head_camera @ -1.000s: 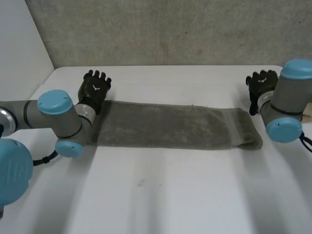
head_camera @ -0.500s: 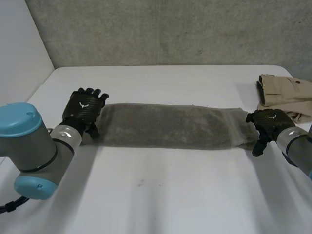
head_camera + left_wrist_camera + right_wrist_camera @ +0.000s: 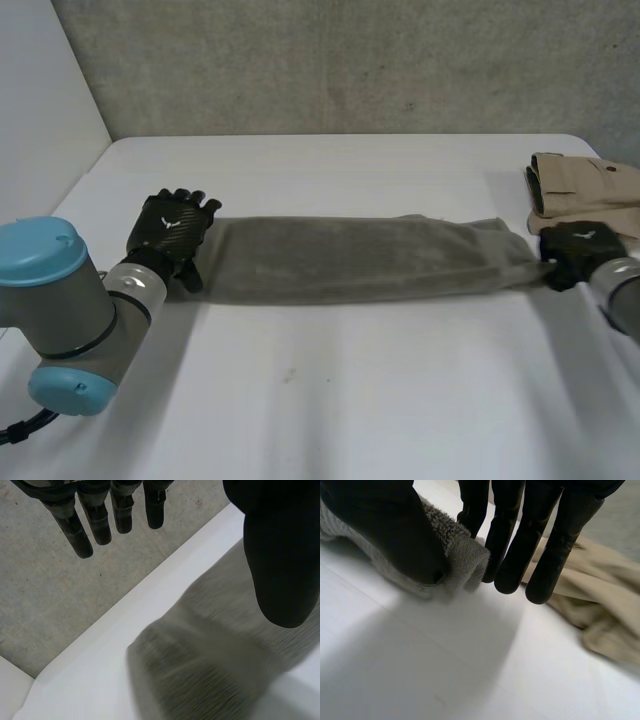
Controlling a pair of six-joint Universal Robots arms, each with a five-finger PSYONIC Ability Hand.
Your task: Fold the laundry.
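Note:
A grey towel [image 3: 350,260], folded into a long strip, lies across the white table [image 3: 330,400] from left to right. My left hand [image 3: 172,232] rests at the towel's left end with its fingers straight and open. In the left wrist view its thumb [image 3: 280,555] hovers over the towel [image 3: 215,655] without gripping it. My right hand [image 3: 577,250] is at the towel's right end. In the right wrist view its thumb [image 3: 385,525] pinches the fluffy towel end [image 3: 462,555] against the fingers [image 3: 520,545].
A crumpled beige garment [image 3: 585,190] lies at the table's right edge, just behind my right hand, and lies past that hand's fingertips [image 3: 600,600] in the right wrist view. A grey wall runs behind the table's far edge.
My right hand has closed on the towel's right end and drawn it to the right, stretching the strip. The left hand has stayed open at the left end.

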